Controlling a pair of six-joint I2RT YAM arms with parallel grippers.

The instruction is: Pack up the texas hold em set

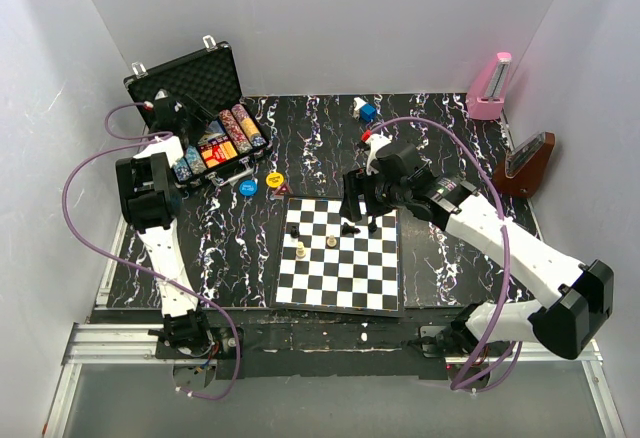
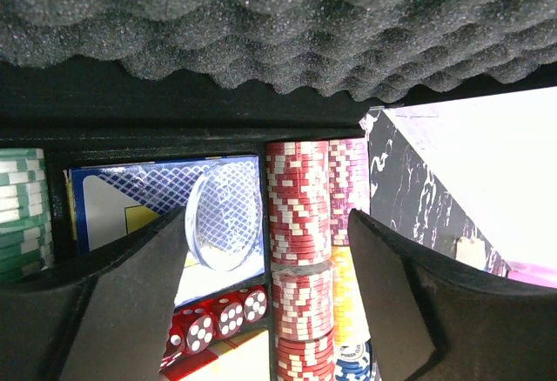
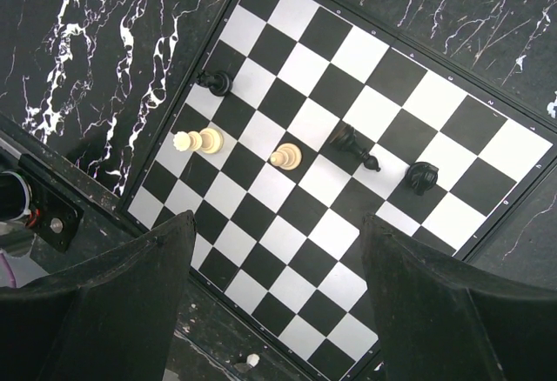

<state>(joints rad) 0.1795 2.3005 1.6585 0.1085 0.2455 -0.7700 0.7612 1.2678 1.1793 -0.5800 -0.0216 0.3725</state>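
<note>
our left gripper (image 2: 268, 224) hangs inside the open case (image 1: 200, 76) at the table's (image 1: 440, 128) 10 o'clock, fingers wide apart, clamping nothing; we judge it is seating the pale disc (image 2: 224, 216) standing beside the red chips (image 2: 298, 198). the yellow disc (image 1: 274, 177) and blue disc (image 1: 248, 186) wait at the case's 5 o'clock. our right gripper (image 3: 278, 224), spread and empty, idles over the chessboard (image 3: 348, 94).

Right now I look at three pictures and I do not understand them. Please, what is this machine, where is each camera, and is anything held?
A left arm and a right arm are bolted to a table. The wide picture comes from above; the other two come from cameras on the wrists. The left pincer is open in the case, over chips. The right pincer is open over the chessboard. Neither holds anything. A yellow disc and a blue disc lie beside the case.
</note>
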